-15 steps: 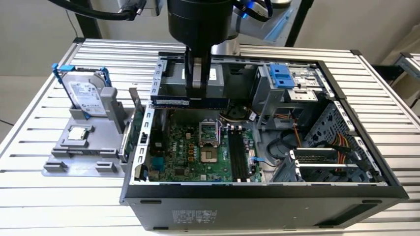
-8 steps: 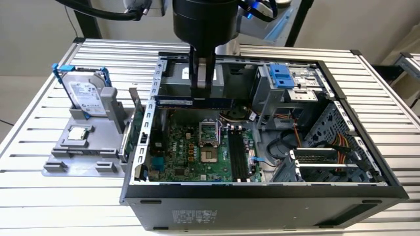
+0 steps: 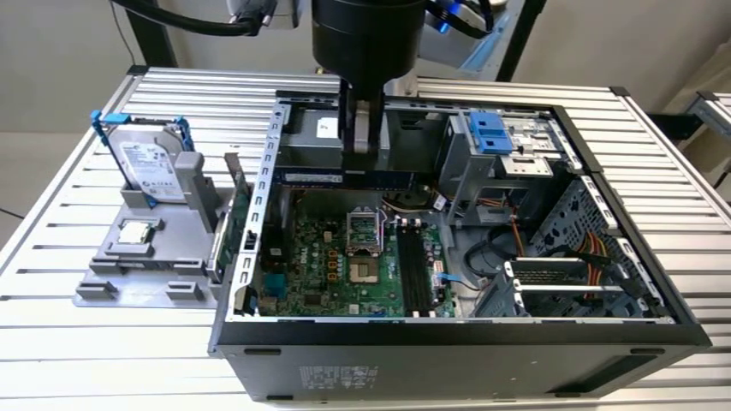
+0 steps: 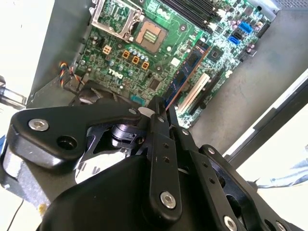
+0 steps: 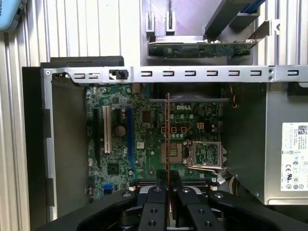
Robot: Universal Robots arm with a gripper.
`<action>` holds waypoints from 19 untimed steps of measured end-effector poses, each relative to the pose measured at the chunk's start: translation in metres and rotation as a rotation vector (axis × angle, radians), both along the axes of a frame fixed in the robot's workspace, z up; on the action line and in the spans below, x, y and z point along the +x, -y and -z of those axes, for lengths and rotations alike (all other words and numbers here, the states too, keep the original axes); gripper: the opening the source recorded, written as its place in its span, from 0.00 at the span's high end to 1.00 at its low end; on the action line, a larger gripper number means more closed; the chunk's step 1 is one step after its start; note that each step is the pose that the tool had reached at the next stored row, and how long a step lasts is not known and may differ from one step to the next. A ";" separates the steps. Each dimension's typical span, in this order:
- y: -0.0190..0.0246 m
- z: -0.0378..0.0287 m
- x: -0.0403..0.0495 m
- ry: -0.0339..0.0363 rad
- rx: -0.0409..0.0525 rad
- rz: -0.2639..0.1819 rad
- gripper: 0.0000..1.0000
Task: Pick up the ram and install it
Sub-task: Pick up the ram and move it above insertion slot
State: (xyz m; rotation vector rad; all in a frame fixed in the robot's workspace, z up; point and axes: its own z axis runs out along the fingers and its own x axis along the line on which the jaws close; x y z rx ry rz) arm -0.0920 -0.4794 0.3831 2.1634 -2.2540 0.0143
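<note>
First wrist view: the ram [image 5: 167, 134] shows edge-on, hanging above the motherboard [image 5: 144, 144] and clear of it.
Claw: the gripper [image 5: 167, 188] is clamped on the ram, one finger flat against each face, with no gap showing.
Grip spot: in the exterior view the fingers pinch the stick's upper edge near mid-length, so it hangs level over the motherboard.
Ram place: over the motherboard, not seated in the memory slots [image 3: 413, 270] on the motherboard beside the CPU socket [image 5: 207, 154].
Heading: the stick appears to lie crosswise to those slots.
Step in hand: carrying the gripped ram to its slot, by my reading.
Doing it well: the stick should probably run parallel to the slot with its contact edge toward the motherboard, held level and pressed evenly. A tilt would likely jam one end.
</note>
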 end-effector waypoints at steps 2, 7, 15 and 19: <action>0.0000 0.0000 0.0017 -0.0001 -0.0001 0.000 1.00; 0.0000 -0.0001 0.0061 -0.0003 -0.0001 0.000 1.00; 0.0000 -0.0001 0.0124 -0.0004 -0.0002 0.000 1.00; 0.0000 -0.0001 0.0158 -0.0006 -0.0002 0.000 1.00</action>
